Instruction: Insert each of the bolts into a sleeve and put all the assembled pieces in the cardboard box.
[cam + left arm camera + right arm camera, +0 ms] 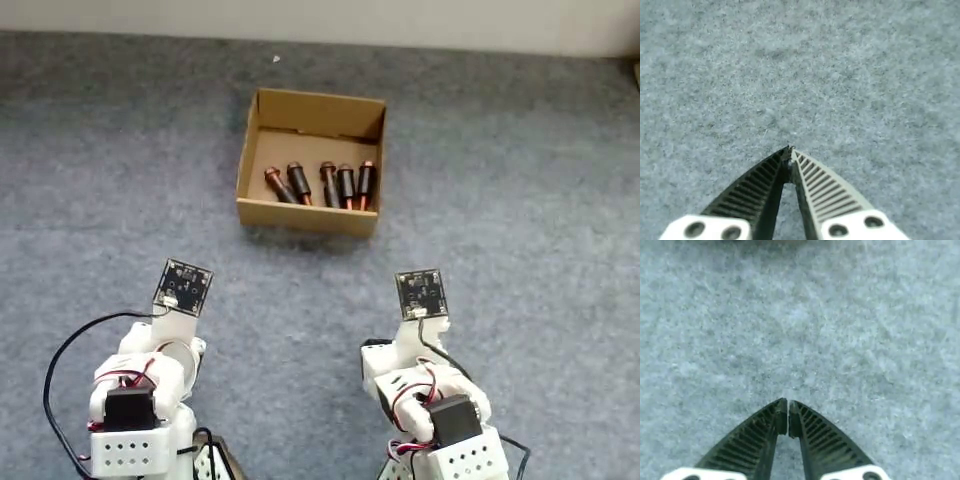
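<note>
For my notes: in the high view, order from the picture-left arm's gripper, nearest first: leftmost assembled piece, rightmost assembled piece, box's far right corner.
1. Leftmost assembled piece, in the box's left part.
2. Rightmost assembled piece, in the box's right part.
3. Far right corner of the cardboard box, at the back.

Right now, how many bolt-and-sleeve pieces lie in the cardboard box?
5 pieces in a row inside the cardboard box: two toward its left wall, three bunched toward its right. None looks hidden.

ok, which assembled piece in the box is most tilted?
The leftmost piece in the cardboard box: it slants diagonally, while the other four lie straighter, side by side.
</note>
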`<state>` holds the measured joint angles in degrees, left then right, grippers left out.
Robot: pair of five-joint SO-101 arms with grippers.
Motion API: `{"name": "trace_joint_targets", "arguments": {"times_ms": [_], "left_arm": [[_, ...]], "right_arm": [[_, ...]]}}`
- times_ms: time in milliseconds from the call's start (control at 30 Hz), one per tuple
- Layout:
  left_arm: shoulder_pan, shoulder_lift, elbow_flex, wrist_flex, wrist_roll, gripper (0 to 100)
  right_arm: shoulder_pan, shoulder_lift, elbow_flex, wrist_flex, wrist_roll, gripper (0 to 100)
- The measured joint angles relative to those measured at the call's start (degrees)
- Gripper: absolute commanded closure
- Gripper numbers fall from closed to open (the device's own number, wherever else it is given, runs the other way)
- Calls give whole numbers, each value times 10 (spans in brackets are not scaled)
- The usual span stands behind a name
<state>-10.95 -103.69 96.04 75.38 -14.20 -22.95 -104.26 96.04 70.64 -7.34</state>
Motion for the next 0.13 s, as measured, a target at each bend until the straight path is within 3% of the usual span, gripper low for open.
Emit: {"name": "trace_joint_targets", "arguments": {"times_ms": [133], "left_arm": [[0, 0, 0, 0, 0, 993]], "right_arm": [[0, 0, 0, 0, 0, 993]]}}
